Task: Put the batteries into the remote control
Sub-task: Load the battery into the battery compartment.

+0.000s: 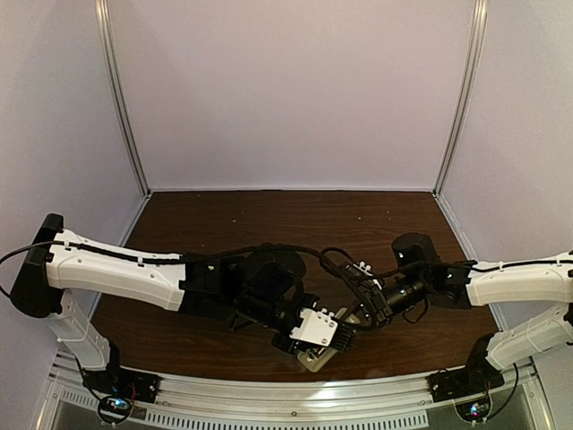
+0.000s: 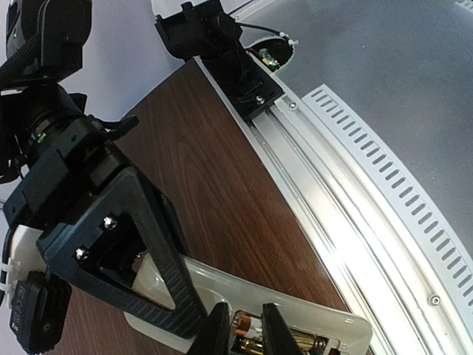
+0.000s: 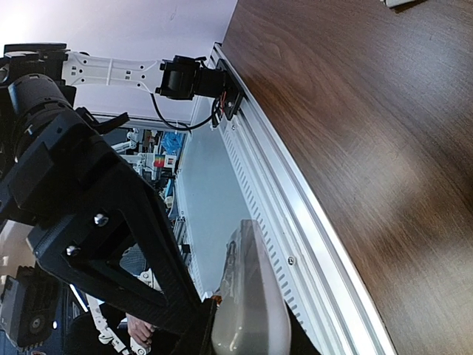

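Observation:
The remote control is white and held well above the wooden table near its front edge, with its battery compartment open. Gold batteries lie inside the compartment. My left gripper hovers over the compartment, its fingers a narrow gap apart astride one battery's orange end, with nothing clearly pinched. My right gripper is shut on the remote control, seen edge-on there. Its black finger clamps the remote's other end. From above, both grippers meet at the remote control: left gripper, right gripper.
An aluminium rail with a slotted white strip runs along the table's front edge, right beside the remote. An arm's black base mount is bolted to it. Pale enclosure walls surround the brown table.

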{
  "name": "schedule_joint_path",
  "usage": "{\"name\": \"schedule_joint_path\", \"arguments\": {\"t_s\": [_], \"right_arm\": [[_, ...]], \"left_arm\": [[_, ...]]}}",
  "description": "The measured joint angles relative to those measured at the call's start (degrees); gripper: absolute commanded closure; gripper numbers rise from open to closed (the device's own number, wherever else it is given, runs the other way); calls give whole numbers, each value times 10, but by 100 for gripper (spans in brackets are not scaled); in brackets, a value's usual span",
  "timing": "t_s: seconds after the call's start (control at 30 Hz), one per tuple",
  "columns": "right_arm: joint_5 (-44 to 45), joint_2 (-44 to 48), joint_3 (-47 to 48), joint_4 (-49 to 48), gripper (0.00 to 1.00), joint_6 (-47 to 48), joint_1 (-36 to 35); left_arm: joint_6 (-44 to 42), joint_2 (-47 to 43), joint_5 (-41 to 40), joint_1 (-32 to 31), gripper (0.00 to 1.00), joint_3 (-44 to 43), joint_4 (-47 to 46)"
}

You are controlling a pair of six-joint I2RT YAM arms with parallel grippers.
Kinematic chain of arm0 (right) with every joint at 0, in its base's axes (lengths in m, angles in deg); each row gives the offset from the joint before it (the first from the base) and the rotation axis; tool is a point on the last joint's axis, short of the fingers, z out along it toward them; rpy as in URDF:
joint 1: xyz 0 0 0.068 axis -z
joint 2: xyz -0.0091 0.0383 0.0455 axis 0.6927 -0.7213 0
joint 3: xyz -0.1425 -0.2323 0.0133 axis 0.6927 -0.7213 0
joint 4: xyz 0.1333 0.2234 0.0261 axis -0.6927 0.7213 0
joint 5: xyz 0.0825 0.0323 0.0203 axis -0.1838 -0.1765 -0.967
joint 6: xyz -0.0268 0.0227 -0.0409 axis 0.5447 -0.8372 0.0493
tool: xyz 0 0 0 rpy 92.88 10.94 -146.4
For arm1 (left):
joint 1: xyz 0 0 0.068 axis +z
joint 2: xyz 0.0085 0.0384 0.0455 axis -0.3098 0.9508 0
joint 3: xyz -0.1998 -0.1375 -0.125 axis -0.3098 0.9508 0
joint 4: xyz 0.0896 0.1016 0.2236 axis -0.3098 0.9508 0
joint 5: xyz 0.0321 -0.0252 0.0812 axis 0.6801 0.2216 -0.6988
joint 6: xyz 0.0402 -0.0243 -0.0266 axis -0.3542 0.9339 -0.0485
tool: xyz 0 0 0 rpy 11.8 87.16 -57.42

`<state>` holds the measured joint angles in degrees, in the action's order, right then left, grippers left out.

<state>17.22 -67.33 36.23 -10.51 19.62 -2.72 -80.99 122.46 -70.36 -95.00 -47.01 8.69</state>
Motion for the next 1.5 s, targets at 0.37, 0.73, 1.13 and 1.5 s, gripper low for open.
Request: {"name": "schedule_joint_path", "arguments": {"t_s": [0.37, 0.73, 1.13, 1.5], "right_arm": [[2, -3, 5, 0, 100, 1, -7], [10, -3, 25, 31, 100, 26, -10], [18, 9, 33, 42, 100, 36, -9], [25, 13, 33, 45, 100, 49, -9]], "left_arm": [[-1, 6, 8, 0, 91, 0, 5], [-1, 7, 13, 0, 93, 0, 4], [3, 7, 40, -4, 94, 21, 15], [5, 7, 46, -10, 80, 23, 21]]}}
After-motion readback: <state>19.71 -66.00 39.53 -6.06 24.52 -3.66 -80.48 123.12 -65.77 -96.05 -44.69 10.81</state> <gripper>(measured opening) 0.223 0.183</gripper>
